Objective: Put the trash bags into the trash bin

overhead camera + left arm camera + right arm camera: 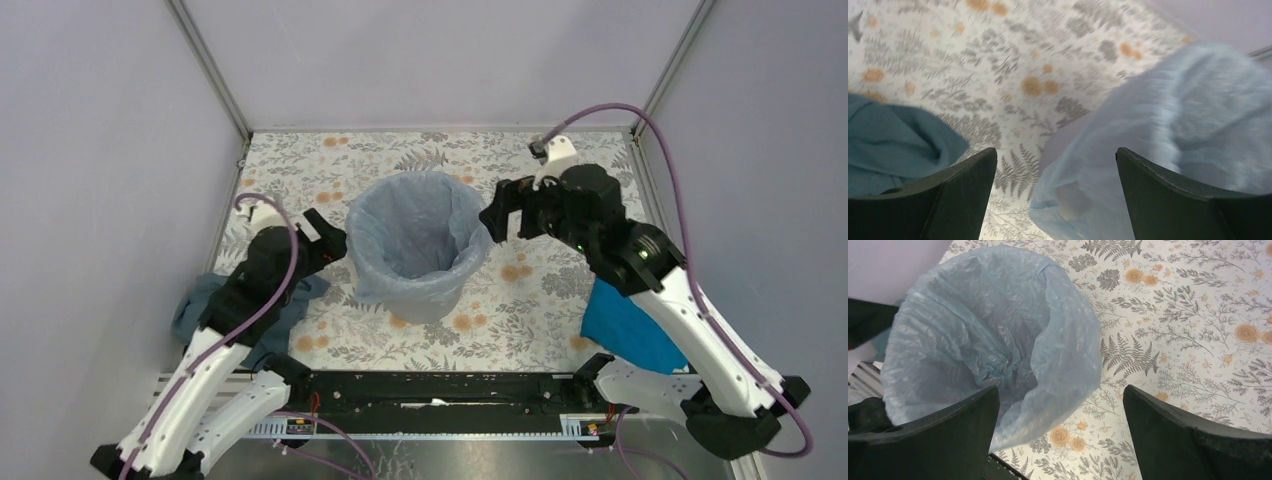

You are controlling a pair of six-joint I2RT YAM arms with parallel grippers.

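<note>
Top view: the trash bag (pixel 415 240) lines the trash bin (pixel 430 308), hem folded over the rim, while the left gripper (pixel 328 238) and right gripper (pixel 500 215) flank it, jaws wide and empty, and a careless swing could snag that loose hem and peel it off. Left wrist: the teal-grey cloth (pixel 893 135) lies close, easily dragged along. Right wrist: floral tabletop (pixel 1188 315) on one side of the bag's mouth, the dark left gripper on the other.

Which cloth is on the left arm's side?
The dark teal-grey cloth, bunched partly under the left arm; the bright blue cloth lies under the right arm.
</note>
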